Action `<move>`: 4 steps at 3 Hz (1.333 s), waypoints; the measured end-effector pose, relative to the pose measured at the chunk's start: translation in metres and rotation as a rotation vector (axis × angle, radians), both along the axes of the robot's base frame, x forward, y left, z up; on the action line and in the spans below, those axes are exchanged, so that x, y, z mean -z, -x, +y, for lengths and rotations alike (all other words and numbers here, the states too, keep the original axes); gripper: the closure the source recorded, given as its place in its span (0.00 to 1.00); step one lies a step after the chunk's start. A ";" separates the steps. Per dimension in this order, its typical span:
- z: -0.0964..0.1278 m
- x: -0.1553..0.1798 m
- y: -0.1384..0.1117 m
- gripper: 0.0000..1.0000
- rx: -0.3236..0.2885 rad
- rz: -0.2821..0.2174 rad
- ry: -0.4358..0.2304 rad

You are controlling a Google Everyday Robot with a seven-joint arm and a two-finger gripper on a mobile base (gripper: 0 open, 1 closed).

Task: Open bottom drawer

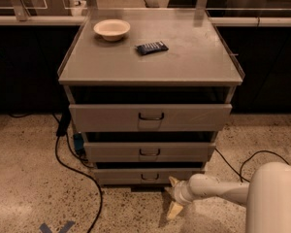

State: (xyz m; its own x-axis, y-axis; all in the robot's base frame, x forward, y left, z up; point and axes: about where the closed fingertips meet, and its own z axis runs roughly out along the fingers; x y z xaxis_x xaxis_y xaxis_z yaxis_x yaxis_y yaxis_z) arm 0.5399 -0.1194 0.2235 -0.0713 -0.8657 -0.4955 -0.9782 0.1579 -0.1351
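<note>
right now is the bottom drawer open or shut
Looks shut: the narrow grey metal bottom drawer sits no further out than the drawer above. The end effector hovers beside its dark loop handle, not touching it.

Grey cabinet top [194, 62], bearing a cream bowl [111, 29] near its rear left corner and a dark packet [152, 47] to the bowl's right, apart from it. Speckled floor [24, 178] below, carrying a black cable [85, 174] and a blue tape mark [56, 226]. The gripper [173, 197], fingers spread, hangs low over the floor at the cabinet's foot.
</note>
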 end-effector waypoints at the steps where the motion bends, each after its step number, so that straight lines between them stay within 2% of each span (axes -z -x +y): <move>1: 0.003 -0.002 -0.010 0.00 -0.035 -0.034 -0.006; 2: 0.012 0.009 -0.014 0.00 -0.052 -0.038 -0.022; 3: 0.017 0.053 -0.065 0.00 -0.097 -0.063 -0.026; 4: 0.017 0.053 -0.065 0.00 -0.097 -0.063 -0.026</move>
